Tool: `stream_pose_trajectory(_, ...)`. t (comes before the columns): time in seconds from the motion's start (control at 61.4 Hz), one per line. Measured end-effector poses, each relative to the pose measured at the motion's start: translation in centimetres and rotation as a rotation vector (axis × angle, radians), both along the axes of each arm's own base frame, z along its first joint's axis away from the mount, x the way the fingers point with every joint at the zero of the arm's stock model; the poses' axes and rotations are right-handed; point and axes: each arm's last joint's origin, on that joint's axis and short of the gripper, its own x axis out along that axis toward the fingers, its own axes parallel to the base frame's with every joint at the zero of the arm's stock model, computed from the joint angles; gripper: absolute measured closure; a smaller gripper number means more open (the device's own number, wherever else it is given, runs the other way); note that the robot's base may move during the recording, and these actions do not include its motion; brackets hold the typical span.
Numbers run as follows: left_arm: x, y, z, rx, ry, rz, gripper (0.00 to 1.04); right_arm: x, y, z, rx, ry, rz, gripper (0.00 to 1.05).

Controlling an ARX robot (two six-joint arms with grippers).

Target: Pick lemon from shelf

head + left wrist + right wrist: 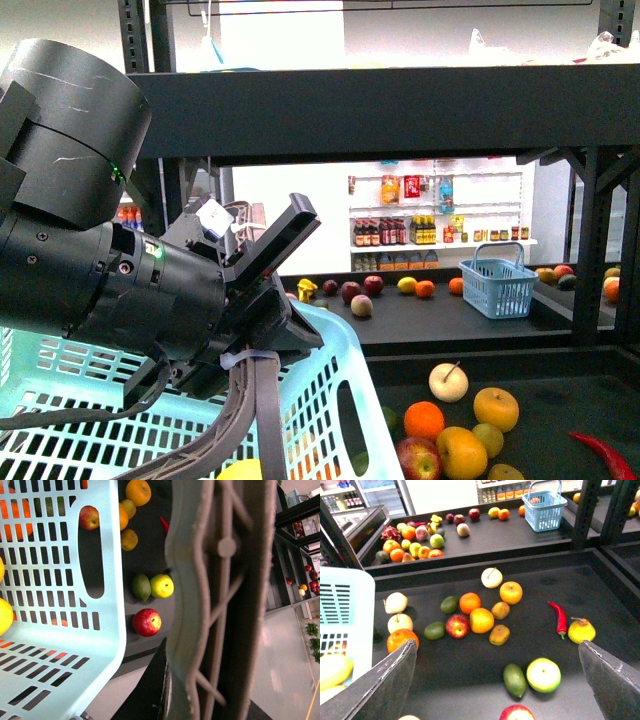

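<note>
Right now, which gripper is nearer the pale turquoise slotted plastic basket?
Left. The left gripper is right by the basket, at its rim; the right gripper is out over the dark shelf board, with the basket off to one side.

Nothing written could be read. Well beyond the left pincer [255, 215], the bottles [390, 232] on the white store shelving [440, 244] bore coloured labels, and the packets [400, 188] above them bore print, all too small to make out.
</note>
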Motion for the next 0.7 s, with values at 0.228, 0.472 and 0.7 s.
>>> stream_pose_trajectory(0.228, 0.0, 0.0, 0.0, -0.001, 0.001, -0.001, 0.93, -6.3, 0.5, -2.3, -0.079, -0.109, 0.083, 0.36)
stream_pose_trajectory(0.472, 0.0, 0.0, 0.0, 0.001, 0.001, 0.002, 0.93, -7.5, 1.9, -4.5, -0.104, -0.128, 0.087, 0.83)
stream_pose_trajectory(0.7, 0.0, 0.0, 0.0, 0.000, 0.001, -0.001, 0.93, -8.1, 1.9, -5.8, -0.107, -0.135, 0.083, 1.02)
